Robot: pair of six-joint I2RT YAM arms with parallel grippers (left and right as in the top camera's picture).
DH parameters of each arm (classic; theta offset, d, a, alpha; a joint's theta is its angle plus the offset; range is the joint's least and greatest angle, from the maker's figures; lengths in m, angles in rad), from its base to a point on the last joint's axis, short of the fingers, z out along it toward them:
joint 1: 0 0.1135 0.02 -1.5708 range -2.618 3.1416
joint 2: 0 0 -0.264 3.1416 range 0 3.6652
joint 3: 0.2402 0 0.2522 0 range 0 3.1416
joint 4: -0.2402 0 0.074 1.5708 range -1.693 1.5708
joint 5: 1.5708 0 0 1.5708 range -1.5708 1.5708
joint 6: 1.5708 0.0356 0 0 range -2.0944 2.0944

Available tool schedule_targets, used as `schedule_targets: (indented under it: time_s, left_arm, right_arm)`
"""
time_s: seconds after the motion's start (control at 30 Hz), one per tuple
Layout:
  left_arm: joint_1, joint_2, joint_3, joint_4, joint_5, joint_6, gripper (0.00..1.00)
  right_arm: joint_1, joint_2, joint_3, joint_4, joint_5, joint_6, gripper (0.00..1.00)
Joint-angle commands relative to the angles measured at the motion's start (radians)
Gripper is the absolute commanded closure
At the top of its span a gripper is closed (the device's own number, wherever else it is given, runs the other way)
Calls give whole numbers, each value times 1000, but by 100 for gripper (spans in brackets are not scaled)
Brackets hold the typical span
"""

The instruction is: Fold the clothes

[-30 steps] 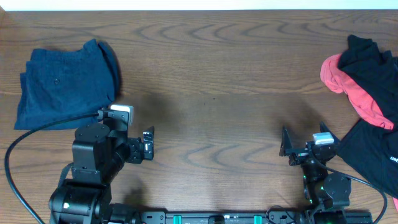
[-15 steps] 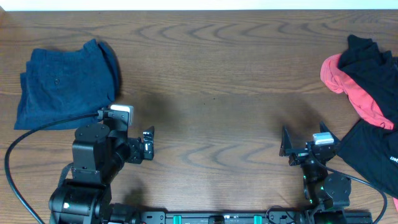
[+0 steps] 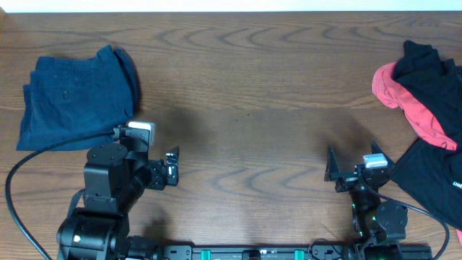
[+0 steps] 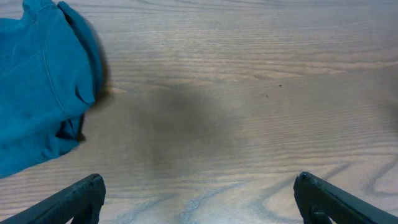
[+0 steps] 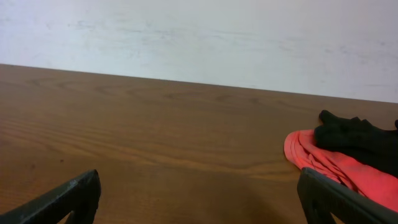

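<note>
Folded navy blue shorts (image 3: 76, 95) lie at the table's far left; their edge shows at the left of the left wrist view (image 4: 40, 93). A heap of black and coral-red clothes (image 3: 426, 108) lies at the right edge, and it shows in the right wrist view (image 5: 348, 155). My left gripper (image 3: 172, 167) is open and empty near the front, right of the shorts; its fingertips (image 4: 199, 196) hang over bare wood. My right gripper (image 3: 330, 167) is open and empty, left of the black garment; its fingertips (image 5: 199, 196) frame bare table.
The wooden table (image 3: 245, 108) spans the view. A black cable (image 3: 43, 155) runs from the left arm across the corner of the shorts. A pale wall (image 5: 199, 37) stands beyond the far table edge.
</note>
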Motion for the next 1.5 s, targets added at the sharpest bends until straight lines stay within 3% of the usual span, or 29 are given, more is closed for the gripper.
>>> schedule_targets:
  time_s: [0.0,0.27,0.5,0.77,1.03,1.1,1.47]
  left_arm:
    - [2,-20,-2,1,-12,3,2]
    - [29,-126,-39,-78,-81,19,2]
    - [56,-329,-264,-5,-92,18,2]
    - [76,-549,-578,357,-91,18,2]
    - [122,-645,-807,847,-91,19,2]
    - [130,-657,-839,911,-90,33,2]
    - [127,-671,-838,719,-82,66,2]
  right_arm:
    - [-9,-7,-2,-3,-14,3,1]
    - [-9,-7,-2,-3,-14,3,1]
    - [-9,-7,-2,-3,-14,3,1]
    - [-9,-7,-2,-3,-14,3,1]
    - [-9,-7,-2,-3,-14,3,1]
    - [-9,-7,-2,-3,-14,3,1]
    - [-9,-7,-2,-3,-14,3,1]
